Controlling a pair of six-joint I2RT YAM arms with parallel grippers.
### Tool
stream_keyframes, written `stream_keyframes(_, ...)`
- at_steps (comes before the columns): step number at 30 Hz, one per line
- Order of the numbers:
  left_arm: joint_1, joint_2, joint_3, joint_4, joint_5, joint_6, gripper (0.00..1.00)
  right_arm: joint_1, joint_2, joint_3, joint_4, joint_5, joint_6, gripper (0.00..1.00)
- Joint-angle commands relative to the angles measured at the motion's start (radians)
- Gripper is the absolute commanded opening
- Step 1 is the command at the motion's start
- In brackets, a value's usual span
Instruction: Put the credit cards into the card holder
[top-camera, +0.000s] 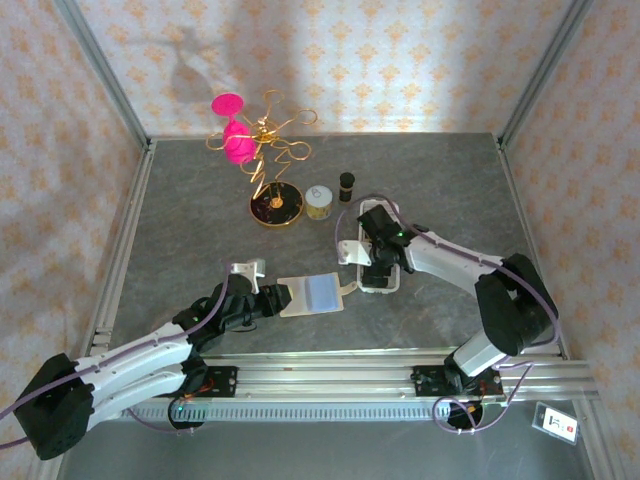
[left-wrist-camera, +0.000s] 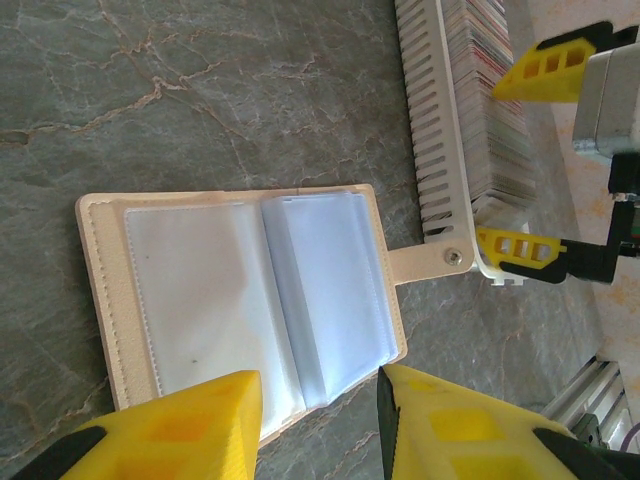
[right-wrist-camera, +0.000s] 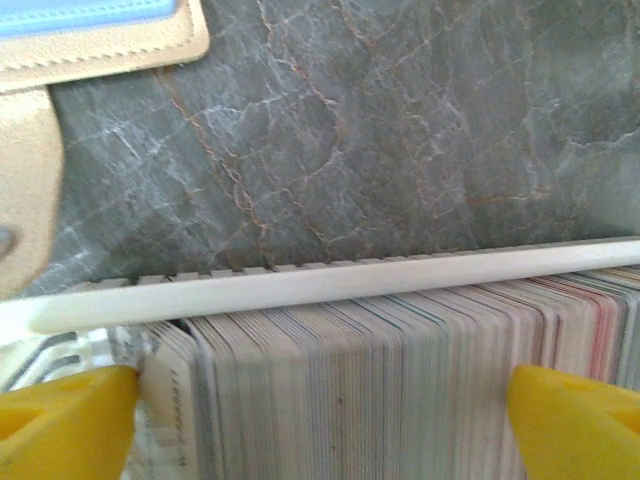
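The card holder (top-camera: 312, 295) (left-wrist-camera: 240, 290) lies open and flat on the grey table, its clear sleeves facing up and its snap strap (left-wrist-camera: 425, 262) pointing at the card case. My left gripper (top-camera: 274, 298) (left-wrist-camera: 320, 385) sits at the holder's near edge with its jaws partly apart. One finger lies over the left page and nothing is clamped. The credit cards (left-wrist-camera: 492, 110) (right-wrist-camera: 380, 390) stand packed on edge in a long white slotted case (top-camera: 381, 284). My right gripper (top-camera: 379, 255) (right-wrist-camera: 325, 395) is open wide, one yellow finger at each side of the stack.
A gold wire stand (top-camera: 272, 150) with a pink hourglass, a small round tin (top-camera: 318, 202) and a dark little bottle (top-camera: 346, 184) stand behind the case. Metal frame rails (top-camera: 120, 250) border the table. The holder's corner (right-wrist-camera: 100, 40) shows beyond the case rim.
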Motion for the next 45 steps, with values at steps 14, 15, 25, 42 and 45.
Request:
stream_keyframes(14,-0.003,-0.022,-0.016,0.027,0.005,0.001,0.36,0.001,-0.054,-0.003,0.008,0.108,-0.034,0.48)
stream_keyframes(15,-0.004,-0.024,-0.016,0.027,0.005,0.001,0.36,0.0,-0.056,-0.003,0.008,0.108,-0.034,0.47)
stream_keyframes(25,-0.003,-0.025,-0.012,0.025,0.007,-0.001,0.35,0.003,-0.069,0.018,-0.021,0.107,-0.027,0.36)
stream_keyframes(42,-0.004,-0.019,-0.012,0.034,0.011,-0.006,0.33,0.004,-0.126,-0.008,-0.008,0.114,-0.027,0.18)
stream_keyframes(45,-0.004,-0.018,-0.012,0.036,0.013,-0.007,0.33,0.005,-0.132,-0.007,-0.008,0.109,-0.022,0.17)
